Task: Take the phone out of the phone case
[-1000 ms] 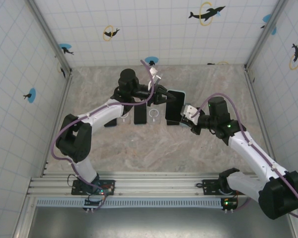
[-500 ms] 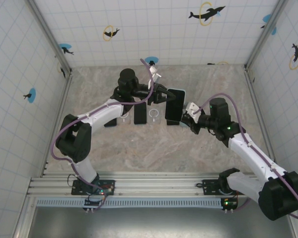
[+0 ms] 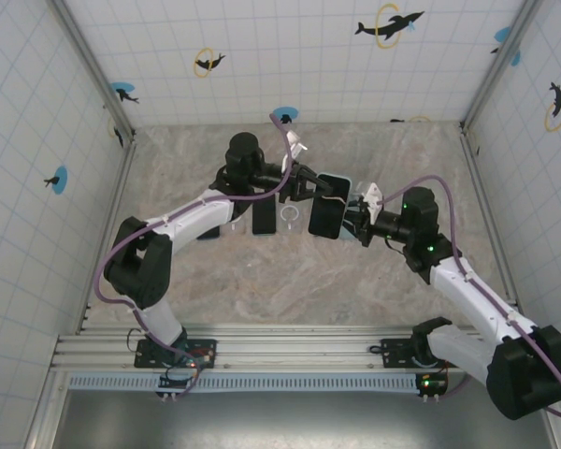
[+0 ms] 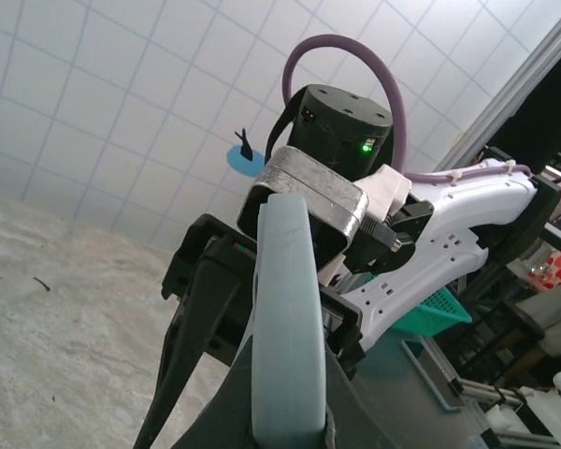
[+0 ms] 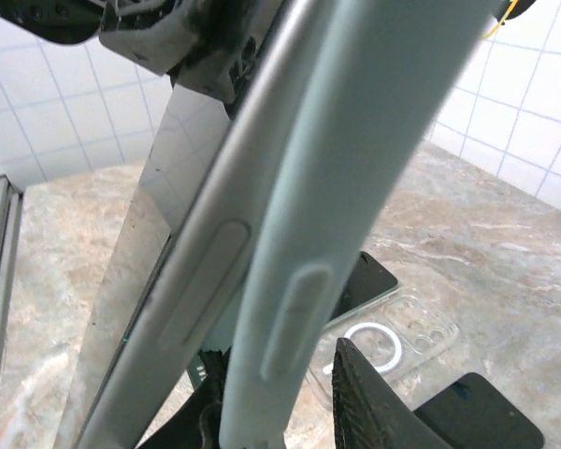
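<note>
Pale blue phone case [image 4: 285, 318], phone [image 5: 201, 271] inside, is pinched aloft by the left fingers [image 4: 351, 412], presumably so the right fingers [image 5: 360, 402] straddling its edge can peel it; whether they grip cannot be told.

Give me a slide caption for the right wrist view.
Close-up: edge of the pale blue phone case alongside the silver phone, a clear case lying on the marble table behind.

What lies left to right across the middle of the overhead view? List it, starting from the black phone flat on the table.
black phone → clear case with a white ring → held phone in its pale blue case → right gripper
</note>
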